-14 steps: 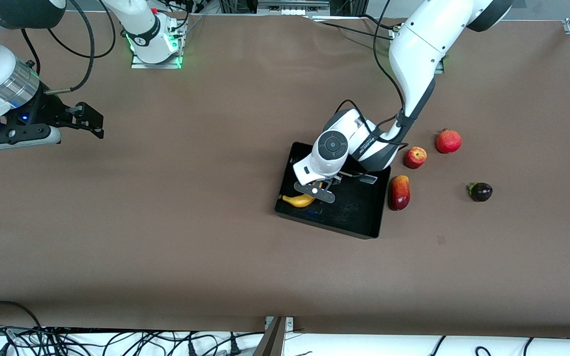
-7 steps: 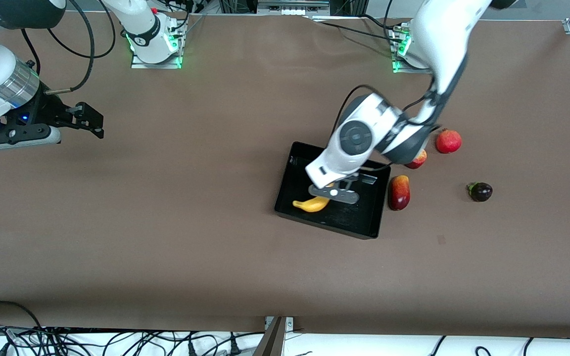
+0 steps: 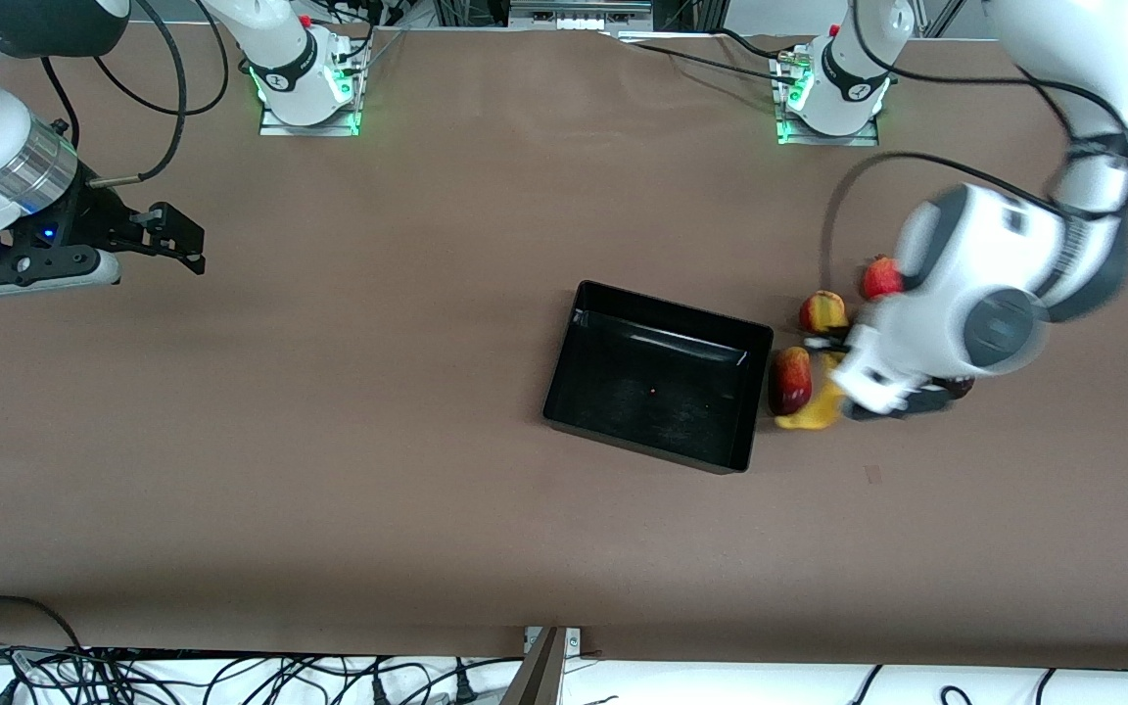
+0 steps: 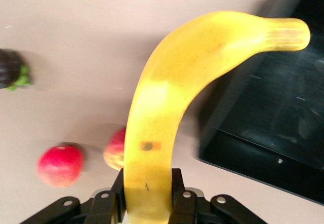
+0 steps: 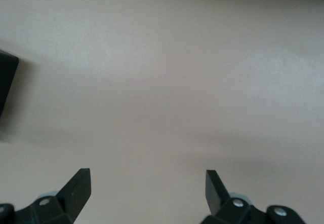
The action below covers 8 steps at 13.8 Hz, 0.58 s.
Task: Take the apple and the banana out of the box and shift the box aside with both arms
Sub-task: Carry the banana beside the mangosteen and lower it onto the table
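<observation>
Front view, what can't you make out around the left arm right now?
- Left gripper: motion-blurred, hidden under its own wrist.
- Banana: only a smeared yellow end shows below the wrist.
- Eggplant: almost covered by the wrist; blurred at the left wrist view's edge.
- Pomegranate: partly hidden by the blurred arm.

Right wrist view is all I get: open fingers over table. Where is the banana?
Observer: The left end effector is shut on the banana, up in the air over the table beside the box.
Operator: Any fruit in the box?
Observer: None shows in it.
Operator: And the apple?
Observer: The apple lies on the table beside the mango, toward the left arm's end.
Operator: Where is my arm?
Observer: The right end effector waits, open, over the table's right-arm end.
</observation>
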Available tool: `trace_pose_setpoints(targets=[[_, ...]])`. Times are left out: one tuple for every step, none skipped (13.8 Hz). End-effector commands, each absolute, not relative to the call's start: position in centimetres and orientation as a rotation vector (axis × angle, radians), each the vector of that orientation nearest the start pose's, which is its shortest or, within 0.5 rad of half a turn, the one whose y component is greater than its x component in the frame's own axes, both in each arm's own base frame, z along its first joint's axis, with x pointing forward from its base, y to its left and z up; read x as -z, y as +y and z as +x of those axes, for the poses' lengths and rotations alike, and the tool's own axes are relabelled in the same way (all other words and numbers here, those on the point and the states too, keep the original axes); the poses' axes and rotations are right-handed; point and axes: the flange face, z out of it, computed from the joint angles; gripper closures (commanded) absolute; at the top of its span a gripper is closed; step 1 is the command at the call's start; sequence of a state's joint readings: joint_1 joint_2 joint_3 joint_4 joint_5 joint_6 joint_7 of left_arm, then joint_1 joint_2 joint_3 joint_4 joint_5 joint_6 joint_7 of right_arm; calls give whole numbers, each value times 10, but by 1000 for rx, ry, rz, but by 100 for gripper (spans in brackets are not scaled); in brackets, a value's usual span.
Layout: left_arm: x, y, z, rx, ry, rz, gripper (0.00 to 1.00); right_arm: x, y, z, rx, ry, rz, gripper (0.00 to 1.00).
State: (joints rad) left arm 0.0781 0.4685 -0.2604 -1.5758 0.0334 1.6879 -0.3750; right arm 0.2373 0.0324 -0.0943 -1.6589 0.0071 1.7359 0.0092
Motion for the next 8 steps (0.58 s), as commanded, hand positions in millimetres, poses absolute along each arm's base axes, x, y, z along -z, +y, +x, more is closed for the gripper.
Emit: trace_pose_setpoints(targets=[[-308, -29, 643, -584, -261, -3013, 93, -583, 83, 569, 63, -202, -3131, 0], [-292, -16, 646, -562, -226, -2985, 93, -584, 83, 570, 65, -202, -3131, 0], [-274, -2, 648, -537, -186, -2956, 93, -584, 83, 570, 65, -202, -3131, 0], [-256, 9, 648, -525, -153, -2938, 94, -584, 83, 570, 65, -202, -3131, 0], [-242, 19, 648, -500, -123, -2942, 93, -583, 83, 569, 63, -202, -3131, 0], [-224, 30, 645, -481, -124, -2964, 93, -583, 83, 569, 63, -202, -3131, 0], [-212, 30, 641, -449, -117, -2982, 90, -583, 83, 569, 63, -202, -3131, 0], [-198, 29, 637, -439, -113, -2994, 78, -584, 83, 570, 65, -202, -3131, 0]])
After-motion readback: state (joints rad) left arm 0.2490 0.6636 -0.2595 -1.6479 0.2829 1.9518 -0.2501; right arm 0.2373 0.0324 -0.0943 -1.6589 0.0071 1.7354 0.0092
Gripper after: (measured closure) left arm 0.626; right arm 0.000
